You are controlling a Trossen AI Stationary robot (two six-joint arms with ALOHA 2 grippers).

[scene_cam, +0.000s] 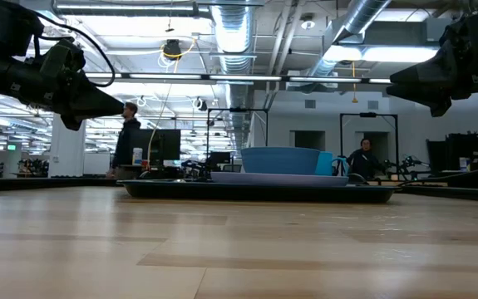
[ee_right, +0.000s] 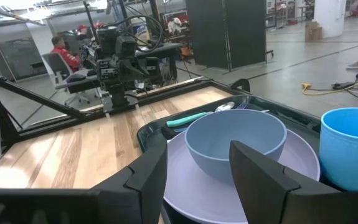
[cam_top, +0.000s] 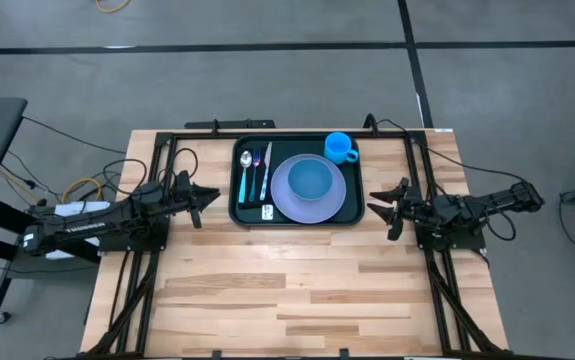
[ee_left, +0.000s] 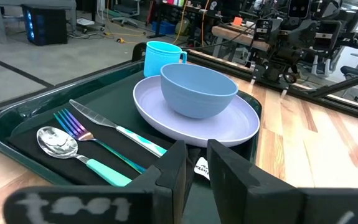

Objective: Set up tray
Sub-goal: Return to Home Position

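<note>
The dark green-black tray (cam_top: 235, 214) lies flat on the far middle of the wooden table. On it stand a lavender plate (cam_top: 285, 205) carrying a blue bowl (cam_top: 310, 180), and a blue cup (cam_top: 340, 148) in its far right corner. A spoon, fork and knife (ee_left: 98, 140) lie on a black napkin (ee_left: 26, 140) in its left part. My left gripper (cam_top: 207, 197) hovers just left of the tray, its fingers slightly apart (ee_left: 196, 152). My right gripper (cam_top: 375, 207) hovers just right of the tray, partly open. Both hang above the table in the low view.
The table's near half (cam_top: 287, 290) is bare wood. Black frame rails (cam_top: 162, 150) run along the left, right and far sides. A small white tag (cam_top: 267, 212) lies at the tray's near edge. People (scene_cam: 127, 137) stand and sit in the room beyond.
</note>
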